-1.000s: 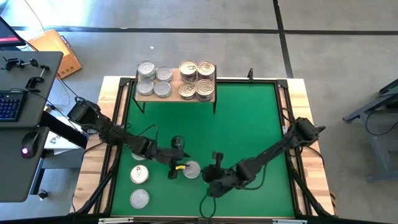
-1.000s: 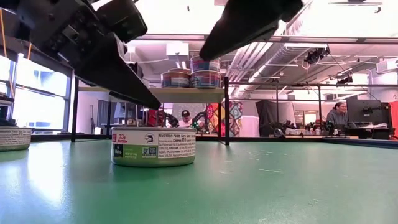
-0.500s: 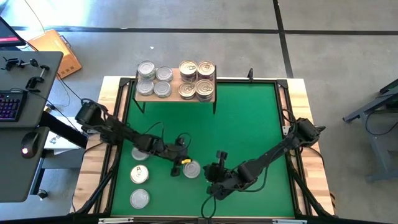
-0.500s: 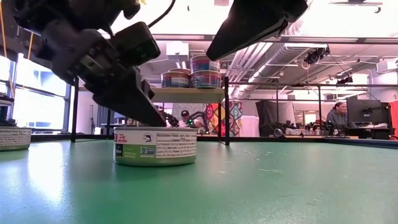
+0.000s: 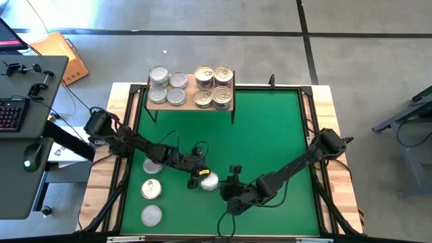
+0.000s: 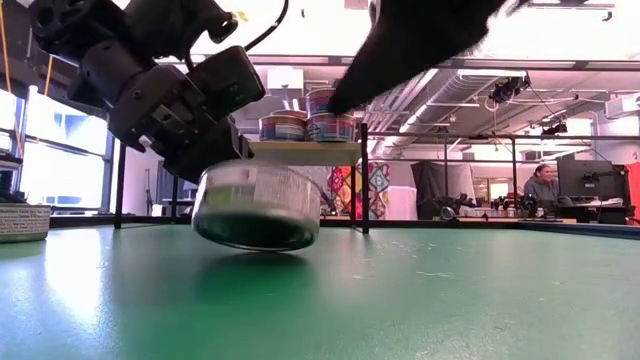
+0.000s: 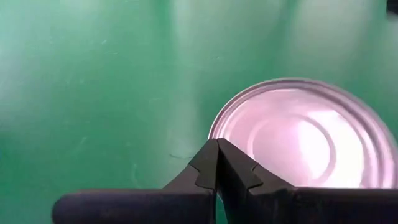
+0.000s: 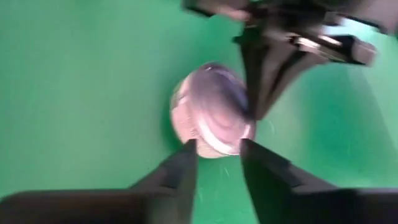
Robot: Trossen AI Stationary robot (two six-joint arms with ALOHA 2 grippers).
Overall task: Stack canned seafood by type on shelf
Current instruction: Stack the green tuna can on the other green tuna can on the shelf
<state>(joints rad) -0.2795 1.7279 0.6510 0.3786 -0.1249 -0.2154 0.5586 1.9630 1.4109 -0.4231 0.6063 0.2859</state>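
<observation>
A silver-lidded can (image 5: 208, 181) (image 6: 258, 205) sits tilted on the green mat (image 5: 270, 135), left of the middle. My left gripper (image 5: 200, 174) (image 7: 217, 146) is shut at the can's left rim. My right gripper (image 5: 228, 187) (image 8: 217, 152) hovers open just right of the can, its fingers short of the lid (image 8: 211, 118). Whether it touches the can I cannot tell. The shelf (image 5: 190, 93) at the far edge carries silver cans (image 5: 167, 86) on its left and gold-lidded cans (image 5: 214, 86) on its right. My left gripper's shut fingertips (image 7: 214, 155) bear on the rim of the can's silver lid (image 7: 227, 124), on the side toward the table's left. They come slanting down from the left. The can is tipped, its right side lower (image 6: 295, 240) and its left side raised off the mat.
Three more cans, two silver-lidded with a gold-lidded one between them, lie in a row near the mat's left edge. One (image 6: 20, 222) shows at the left in the low view. The mat's right half is bare green. A desk with a keyboard (image 5: 10, 115) stands left of the table.
My left gripper has shut and moved down and toward the table's right, onto the can's left rim. The can, which stood flat on the mat, is now tipped and blurred in motion. My right gripper has stayed in place above it and rolled slightly.
</observation>
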